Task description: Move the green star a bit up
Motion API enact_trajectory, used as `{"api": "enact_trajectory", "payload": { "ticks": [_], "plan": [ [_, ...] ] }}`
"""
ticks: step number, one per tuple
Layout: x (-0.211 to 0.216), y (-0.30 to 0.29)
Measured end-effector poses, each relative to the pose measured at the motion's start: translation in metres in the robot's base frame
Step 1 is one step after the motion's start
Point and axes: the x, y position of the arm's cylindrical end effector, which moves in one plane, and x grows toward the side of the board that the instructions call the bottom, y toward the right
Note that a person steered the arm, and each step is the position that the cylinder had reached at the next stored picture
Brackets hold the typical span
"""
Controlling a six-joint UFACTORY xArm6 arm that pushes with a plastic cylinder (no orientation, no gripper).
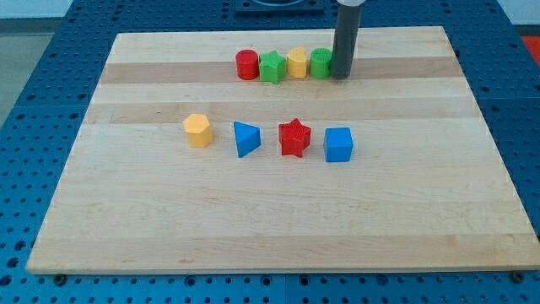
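The green star (272,67) lies in a row near the view's top, between a red cylinder (246,65) on its left and a yellow block (297,62) on its right. A green block (321,62) ends the row on the right. My tip (341,76) stands right beside that green block, on its right side, touching or nearly touching it. The tip is about two blocks to the right of the green star.
A second row lies across the middle of the wooden board (152,219): a yellow hexagon (197,131), a blue triangle (245,138), a red star (294,137) and a blue cube (338,144). A blue perforated table surrounds the board.
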Motion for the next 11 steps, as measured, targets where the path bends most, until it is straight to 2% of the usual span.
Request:
{"api": "enact_trajectory", "payload": {
  "ticks": [2,3,5,11],
  "plan": [
    [0.012,-0.002],
    [0.026,-0.018],
    [0.026,-0.075],
    [0.024,-0.104]
  ]
}}
